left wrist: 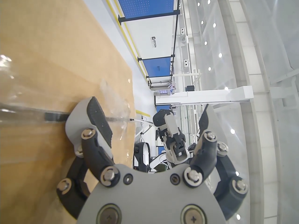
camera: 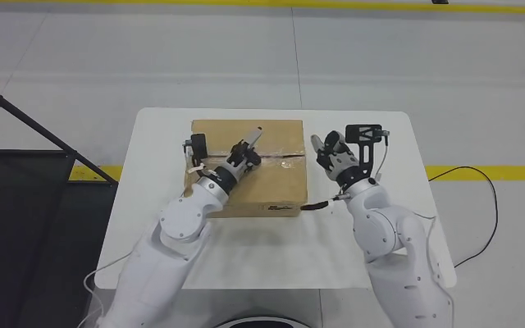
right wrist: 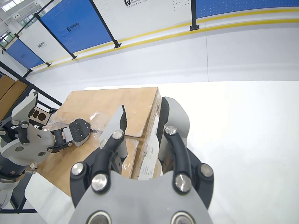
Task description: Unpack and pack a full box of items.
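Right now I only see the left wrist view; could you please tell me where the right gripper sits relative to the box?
Observer: The right gripper is beside the box's right side, over the table, fingers open.
Operator: Thank you. Is the box opened anywhere?
Observer: No; the top view shows both flaps flat and shut.
Operator: And where along the seam is the left gripper?
Observer: The left gripper is roughly midway along it, fingers open.

White table point(camera: 246, 254) on a grey floor point(camera: 164, 66). One taped cardboard box point(camera: 279, 135) sits flat on it, toward the far edge, slightly left of centre.
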